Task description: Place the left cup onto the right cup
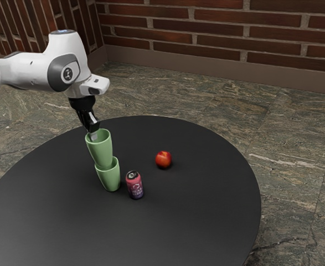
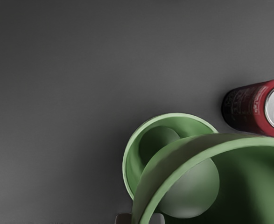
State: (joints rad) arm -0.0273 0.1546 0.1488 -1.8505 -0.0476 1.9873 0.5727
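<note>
Pinching the rim of the upper pale-green plastic cup (image 1: 98, 145), the black end effector (image 1: 94, 133) seems closed on it; light, stiff and slick, it is held tilted over the lower green plastic cup (image 1: 109, 174), near a red soda can (image 1: 134, 184) on the black round worktop (image 1: 206, 210)

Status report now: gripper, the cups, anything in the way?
Gripper shut on upper cup rim. It is held tilted over lower cup. Can beside lower cup, apple apart; neither blocking.
</note>
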